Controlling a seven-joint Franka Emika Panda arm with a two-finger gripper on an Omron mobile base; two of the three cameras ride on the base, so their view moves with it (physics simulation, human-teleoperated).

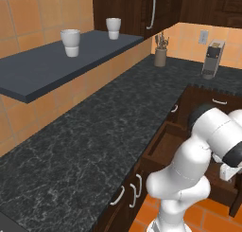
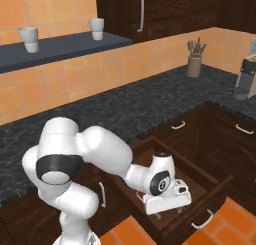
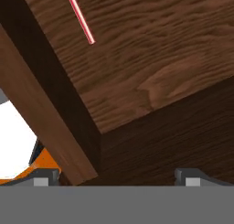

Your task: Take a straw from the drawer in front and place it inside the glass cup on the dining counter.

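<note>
- Inside the open dark-brown wooden drawer (image 2: 197,176), the thin red-pink straw (image 3: 80,18) lies flat on the floor, ungrasped.
- Two-finger gripper (image 3: 117,175) hovers above, fingers spread, holding nothing, apparently ready to descend.

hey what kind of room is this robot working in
A kitchen, rendered in simulation: a black speckled granite counter under orange wall tiles, a utensil holder by the wall, and dark wood cabinets with an open drawer.
</note>
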